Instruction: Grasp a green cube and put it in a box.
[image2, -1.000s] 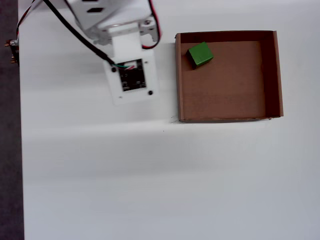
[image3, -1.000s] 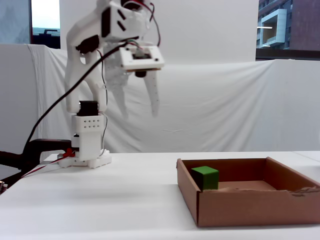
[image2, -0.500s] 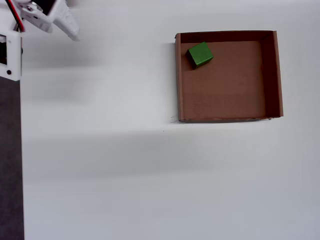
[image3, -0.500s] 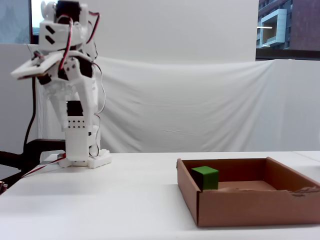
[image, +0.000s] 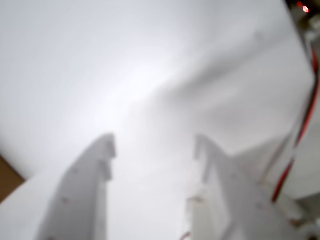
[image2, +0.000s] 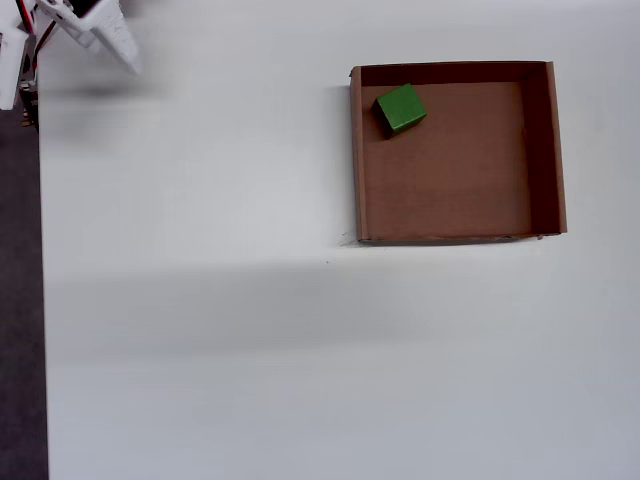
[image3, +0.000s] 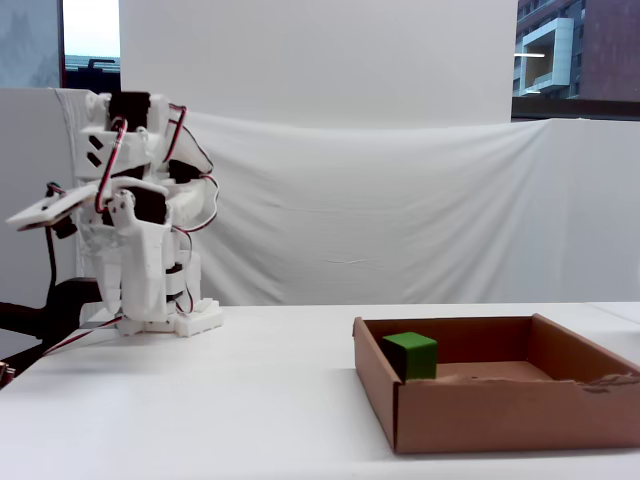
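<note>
Wrist view, blurred: the gripper (image: 152, 145) shows two white fingers spread apart — released, nothing between them.

Overhead view: one green cube (image2: 401, 108) sits in the upper-left corner of the one box (image2: 538, 150); the arm is cut off at upper left.

Fixed view: cube partly hidden behind the box's front wall on the white surface (image3: 250, 390).

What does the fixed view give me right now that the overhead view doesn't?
Only the fixed view shows the whole arm folded back over its base, away from the box, plus the white backdrop and a window. Only the overhead view shows the box's full floor, with the green cube sitting in the upper-left corner, and just a white tip of the arm at the top-left edge. Both show the cube inside the box, untouched, on the white table.
</note>
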